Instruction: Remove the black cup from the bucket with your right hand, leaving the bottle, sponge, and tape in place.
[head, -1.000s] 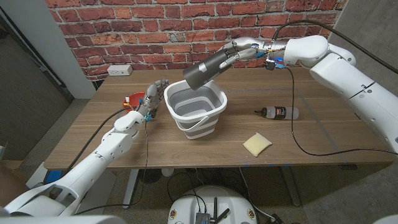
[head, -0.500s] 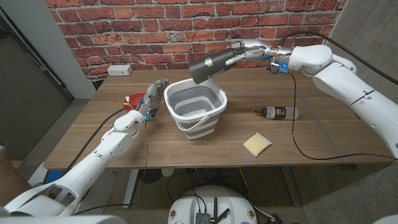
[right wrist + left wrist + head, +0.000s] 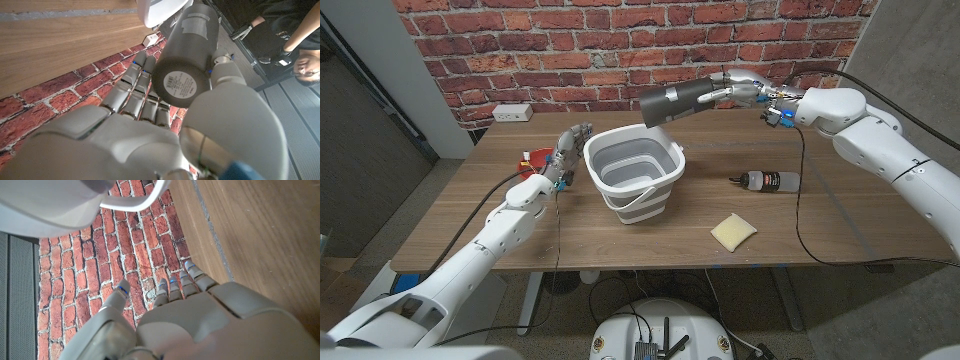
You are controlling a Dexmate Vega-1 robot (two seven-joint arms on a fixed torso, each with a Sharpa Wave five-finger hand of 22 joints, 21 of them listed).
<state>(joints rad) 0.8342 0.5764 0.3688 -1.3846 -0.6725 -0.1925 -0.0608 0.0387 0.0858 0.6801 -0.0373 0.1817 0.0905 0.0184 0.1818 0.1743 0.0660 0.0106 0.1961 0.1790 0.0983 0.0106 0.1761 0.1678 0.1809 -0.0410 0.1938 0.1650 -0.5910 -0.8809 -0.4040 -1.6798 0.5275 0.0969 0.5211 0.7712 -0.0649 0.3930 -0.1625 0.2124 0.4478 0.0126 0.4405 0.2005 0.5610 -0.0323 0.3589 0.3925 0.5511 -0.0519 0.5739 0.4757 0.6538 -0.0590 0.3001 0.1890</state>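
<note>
Right hand fingers clamped on black cup, sideways above bucket to clear it; left hand fingers apart beside bucket, idle

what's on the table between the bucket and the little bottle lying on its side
Nothing: in the head view only bare wood lies between the bucket and the bottle.

A white power strip lies at the wooden table's far edge (against the brick wall).
</note>
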